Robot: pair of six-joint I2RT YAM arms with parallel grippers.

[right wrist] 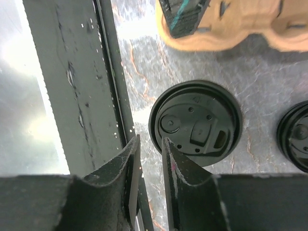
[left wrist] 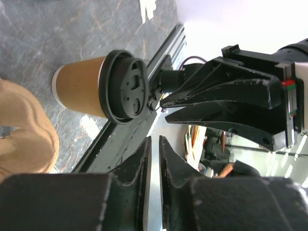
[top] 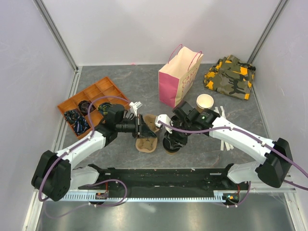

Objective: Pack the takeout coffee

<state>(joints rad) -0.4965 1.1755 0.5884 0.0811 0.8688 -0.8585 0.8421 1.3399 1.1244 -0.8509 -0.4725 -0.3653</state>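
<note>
The takeout coffee (left wrist: 84, 86), a tan paper cup with a black lid (right wrist: 195, 122), stands on the table near the front rail; in the top view it (top: 171, 146) sits under my right gripper. My right gripper (right wrist: 149, 144) hovers just above the lid's edge, jaws nearly closed with a narrow gap and nothing between them; it also shows in the left wrist view (left wrist: 166, 108) and the top view (top: 174, 138). My left gripper (left wrist: 155, 142) is shut and empty, held sideways beside a tan pulp cup carrier (top: 147, 137), left of the cup.
A pink-and-white paper bag (top: 178, 77) stands open at the back. A lidless tan cup (top: 204, 102) is beside it. A loose black lid (right wrist: 296, 134) lies by the coffee. White stirrers (top: 222, 132), a camouflage cloth (top: 230, 76) and an orange divided tray (top: 91, 103) are around.
</note>
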